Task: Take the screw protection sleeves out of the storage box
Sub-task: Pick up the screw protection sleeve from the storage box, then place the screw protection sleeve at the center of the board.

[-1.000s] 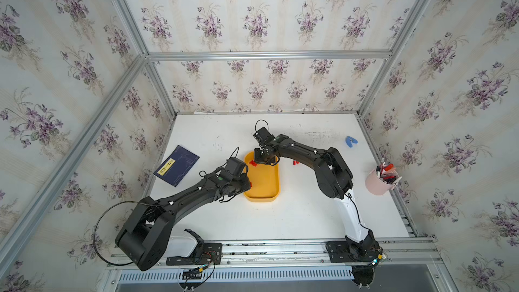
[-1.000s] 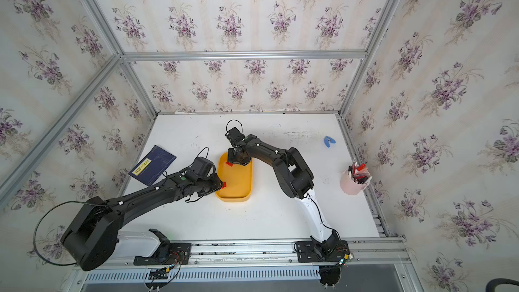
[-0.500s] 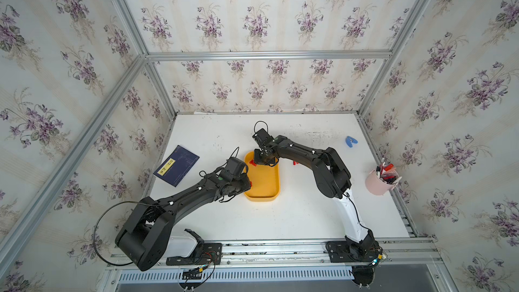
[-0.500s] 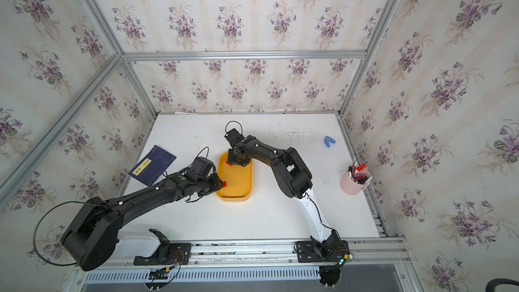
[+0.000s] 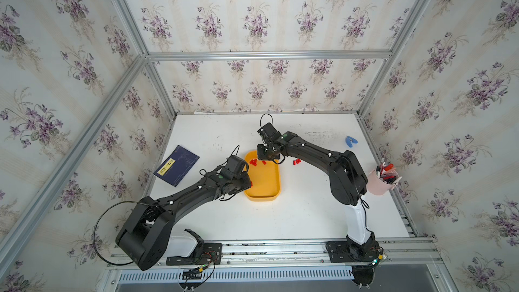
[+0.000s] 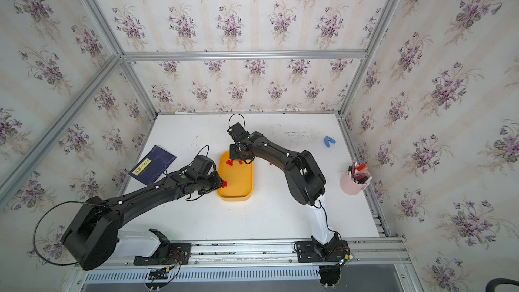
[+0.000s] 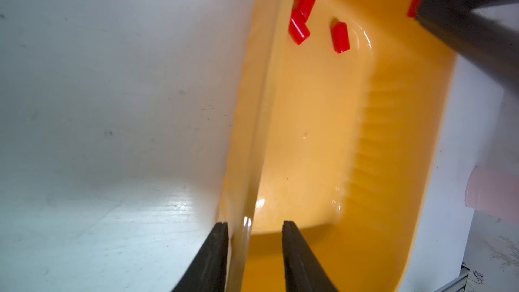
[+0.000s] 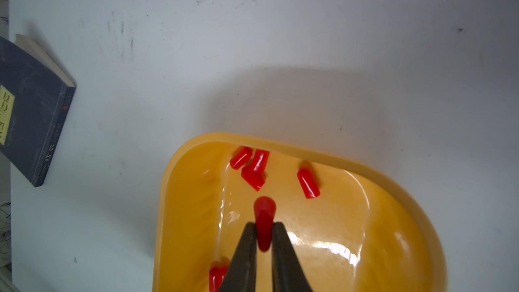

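two matte black, wedge-shaped fingers of the left gripper (image 7: pixel 254 222) stand partly apart astride the near stretch of the left wall of the storage box (image 7: pixel 309 136). one is outside against the wall and one inside, and i cannot tell whether they truly pinch it. the box is a shallow, glossy yellow-orange plastic tray with rounded corners, a low rolled rim and faint ribbing on its side wall. it lies lengthwise mid-way across the scuffed white table (image 5: pixel 280 214). level with it, a pale pink cup (image 5: pixel 377 188) of red-capped pens (image 5: pixel 389 168) stands to the right, and a flat dark blue booklet (image 5: pixel 182 164) with a yellow label lies to the left. over the tray's far end the right gripper (image 8: pixel 264 223) is closed tight on one screw protection sleeve (image 8: pixel 264 209), a smooth, bright red plastic cylinder whose rounded tip pokes past the fingertips. beyond it, by the far wall, three sleeves (image 8: pixel 254 167) touch in a heap and a fourth sleeve (image 8: pixel 308 183) lies apart. loose red sleeves (image 5: pixel 296 161) lie on the table just right of that end. farthest back sits a small blue plastic clip (image 5: pixel 350 141).
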`<state>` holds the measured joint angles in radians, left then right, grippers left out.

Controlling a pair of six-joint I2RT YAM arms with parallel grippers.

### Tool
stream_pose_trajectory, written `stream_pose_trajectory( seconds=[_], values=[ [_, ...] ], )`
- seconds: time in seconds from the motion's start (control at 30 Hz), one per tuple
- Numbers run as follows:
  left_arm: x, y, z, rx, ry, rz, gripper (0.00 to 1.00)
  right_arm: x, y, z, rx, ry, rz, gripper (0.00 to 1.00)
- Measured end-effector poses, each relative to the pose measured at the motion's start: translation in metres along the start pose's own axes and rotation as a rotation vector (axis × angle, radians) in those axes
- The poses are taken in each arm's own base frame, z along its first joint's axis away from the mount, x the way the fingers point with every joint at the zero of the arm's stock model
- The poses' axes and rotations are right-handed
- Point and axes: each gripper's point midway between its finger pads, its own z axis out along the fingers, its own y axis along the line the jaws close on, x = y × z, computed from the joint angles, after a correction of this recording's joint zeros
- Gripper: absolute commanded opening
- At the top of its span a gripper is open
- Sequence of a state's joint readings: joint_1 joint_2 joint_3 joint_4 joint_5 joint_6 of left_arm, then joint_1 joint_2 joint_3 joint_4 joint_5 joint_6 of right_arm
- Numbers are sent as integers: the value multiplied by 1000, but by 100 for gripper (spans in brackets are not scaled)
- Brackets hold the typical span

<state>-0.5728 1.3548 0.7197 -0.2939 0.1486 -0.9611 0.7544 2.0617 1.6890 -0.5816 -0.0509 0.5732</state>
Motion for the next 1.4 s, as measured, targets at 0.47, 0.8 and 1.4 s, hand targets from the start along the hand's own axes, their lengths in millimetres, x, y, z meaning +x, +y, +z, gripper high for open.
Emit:
stream_pose_trajectory(
  seconds=[0.47,0.8,1.4],
  values=[
    [-3,0,-1,-8,-9,0,41,13,-89,-76,168,-40,-57,15],
    [-3,2,-2,-22,-8,0,42,46,-127,-25,269,100,-93,15],
    [-3,4,-2,-37,-9,2,42,33,-149,5,306,116,-103,16]
  ],
)
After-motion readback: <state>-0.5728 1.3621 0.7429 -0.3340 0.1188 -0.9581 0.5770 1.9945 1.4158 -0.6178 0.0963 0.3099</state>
